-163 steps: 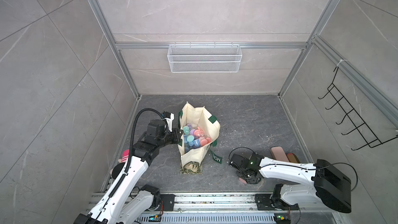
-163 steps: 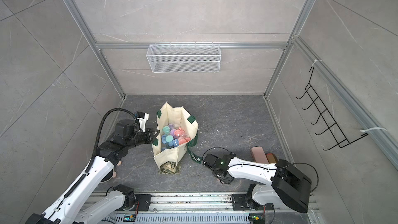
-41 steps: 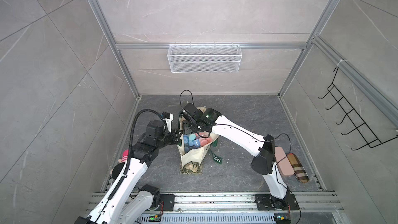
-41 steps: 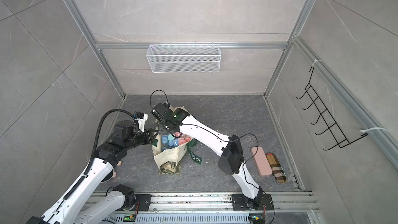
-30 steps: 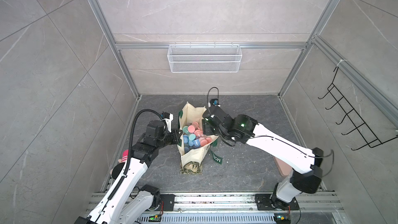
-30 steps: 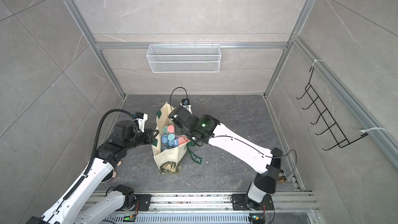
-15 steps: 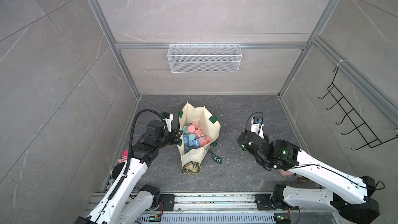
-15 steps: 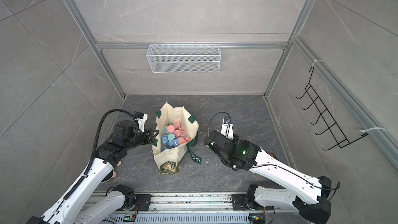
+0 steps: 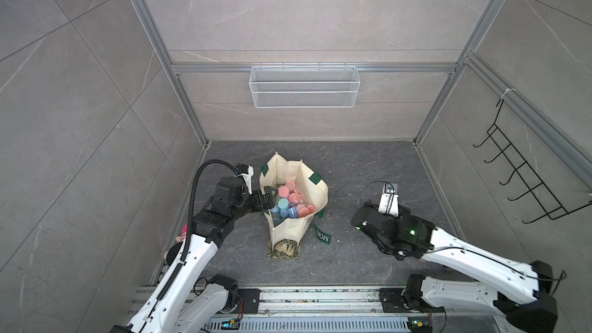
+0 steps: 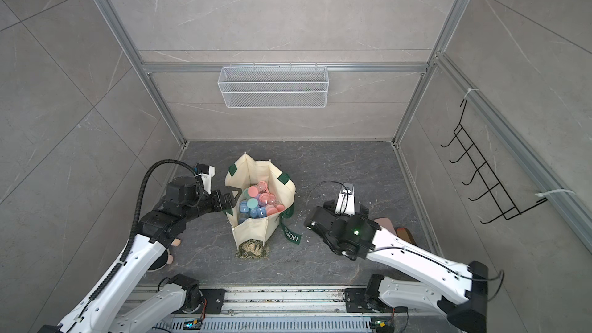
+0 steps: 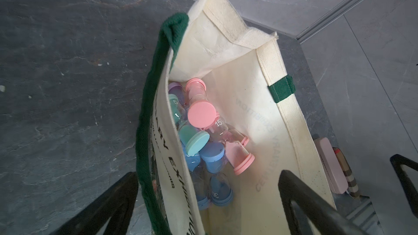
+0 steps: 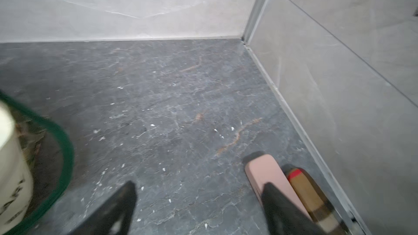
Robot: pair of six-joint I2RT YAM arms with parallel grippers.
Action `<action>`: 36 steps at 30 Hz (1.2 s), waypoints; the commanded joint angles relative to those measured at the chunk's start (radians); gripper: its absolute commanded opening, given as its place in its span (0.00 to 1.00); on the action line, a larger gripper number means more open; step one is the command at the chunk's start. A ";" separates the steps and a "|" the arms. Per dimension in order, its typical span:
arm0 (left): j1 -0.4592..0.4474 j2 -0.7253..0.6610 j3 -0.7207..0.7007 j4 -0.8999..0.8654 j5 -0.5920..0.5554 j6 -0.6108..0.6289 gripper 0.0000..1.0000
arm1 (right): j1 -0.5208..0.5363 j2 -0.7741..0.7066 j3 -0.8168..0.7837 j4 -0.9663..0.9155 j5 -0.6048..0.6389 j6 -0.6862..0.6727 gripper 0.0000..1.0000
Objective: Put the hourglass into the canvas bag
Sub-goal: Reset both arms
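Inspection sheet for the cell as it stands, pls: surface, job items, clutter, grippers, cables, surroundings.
Surface: dark stone-look floor, with pale specks scattered on it; no spill seen.
Job's things: canvas bag upright, mouth open; hourglasses in pink, teal and blue piled inside.
Clutter: pink case and plaid case side by side near the right wall; patterned pouch at the bag's foot.
Grippers: left gripper open, straddling the bag's rim; right gripper open, empty, over bare floor.
Cables: black conduit arches over the left arm; thin cable loops at the right wrist.
Surroundings: wire basket on the back wall; hook rack on the right wall.
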 commanded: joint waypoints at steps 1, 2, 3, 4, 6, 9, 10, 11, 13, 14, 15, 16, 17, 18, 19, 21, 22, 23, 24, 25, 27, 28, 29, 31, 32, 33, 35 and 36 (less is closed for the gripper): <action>0.000 -0.041 0.102 -0.047 -0.134 0.074 1.00 | -0.001 0.057 0.060 -0.279 0.186 0.255 1.00; 0.000 -0.049 0.114 -0.057 -0.196 0.087 1.00 | -0.009 0.049 0.057 -0.224 0.176 0.173 1.00; -0.001 -0.055 0.119 -0.061 -0.255 0.092 1.00 | -0.028 0.025 0.041 -0.102 0.131 0.020 1.00; 0.000 -0.059 0.122 -0.067 -0.348 0.090 1.00 | -0.063 -0.019 0.004 0.080 0.035 -0.206 1.00; 0.000 -0.065 0.122 -0.074 -0.508 0.082 1.00 | -0.165 -0.142 -0.114 0.374 -0.180 -0.413 1.00; 0.000 -0.071 0.104 -0.057 -0.689 0.108 1.00 | -0.364 -0.282 -0.238 0.580 -0.388 -0.480 1.00; 0.000 -0.072 0.086 -0.029 -0.719 0.137 1.00 | -0.412 -0.302 -0.260 0.607 -0.407 -0.495 1.00; 0.000 -0.070 0.061 0.007 -0.755 0.168 1.00 | -0.454 -0.312 -0.278 0.626 -0.408 -0.506 1.00; 0.002 -0.068 -0.022 0.112 -0.862 0.200 0.99 | -0.512 -0.323 -0.317 0.678 -0.388 -0.543 1.00; 0.003 -0.071 -0.097 0.221 -0.925 0.246 0.98 | -0.535 -0.331 -0.347 0.717 -0.352 -0.560 1.00; 0.006 -0.076 -0.171 0.360 -0.958 0.300 0.98 | -0.557 -0.340 -0.382 0.758 -0.313 -0.582 1.00; 0.017 -0.077 -0.265 0.516 -0.980 0.367 0.98 | -0.578 -0.347 -0.423 0.806 -0.252 -0.595 1.00; 0.039 -0.070 -0.361 0.708 -0.972 0.430 0.98 | -0.595 -0.351 -0.466 0.846 -0.171 -0.596 1.00; 0.069 -0.058 -0.426 0.843 -0.952 0.464 0.98 | -0.609 -0.350 -0.512 0.901 -0.119 -0.620 1.00; 0.107 -0.041 -0.491 0.961 -0.931 0.458 0.99 | -0.630 -0.338 -0.568 0.982 -0.072 -0.642 1.00; 0.196 0.013 -0.524 0.943 -0.907 0.338 1.00 | -0.671 -0.289 -0.642 1.089 -0.055 -0.657 1.00; 0.225 0.039 -0.526 0.914 -0.906 0.268 1.00 | -0.680 -0.256 -0.660 1.122 -0.049 -0.644 1.00; 0.258 0.075 -0.525 0.894 -0.896 0.206 1.00 | -0.691 -0.216 -0.681 1.165 -0.051 -0.640 1.00; 0.275 0.111 -0.530 0.903 -0.876 0.188 1.00 | -0.699 -0.174 -0.708 1.248 -0.063 -0.661 1.00; 0.280 0.148 -0.533 0.926 -0.863 0.201 1.00 | -0.703 -0.135 -0.731 1.327 -0.077 -0.685 1.00; 0.280 0.235 -0.547 1.001 -0.817 0.262 1.00 | -0.711 -0.080 -0.724 1.416 -0.114 -0.725 1.00; 0.282 0.278 -0.558 1.039 -0.790 0.285 1.00 | -0.720 -0.043 -0.750 1.569 -0.145 -0.777 1.00; 0.287 0.312 -0.566 1.058 -0.778 0.286 1.00 | -0.728 -0.007 -0.770 1.685 -0.193 -0.828 1.00; 0.305 0.394 -0.569 1.106 -0.764 0.268 1.00 | -0.757 0.108 -0.777 1.917 -0.350 -0.941 1.00; 0.313 0.422 -0.557 1.129 -0.787 0.268 1.00 | -0.763 0.153 -0.759 1.942 -0.395 -0.968 1.00; 0.316 0.440 -0.548 1.131 -0.812 0.244 1.00 | -0.780 0.229 -0.753 2.018 -0.462 -0.996 1.00; 0.345 0.482 -0.576 1.229 -0.782 0.215 1.00 | -0.789 0.277 -0.711 1.999 -0.663 -1.073 1.00; 0.360 0.486 -0.561 1.193 -0.754 0.210 1.00 | -0.818 0.280 -0.700 1.979 -0.716 -1.060 0.99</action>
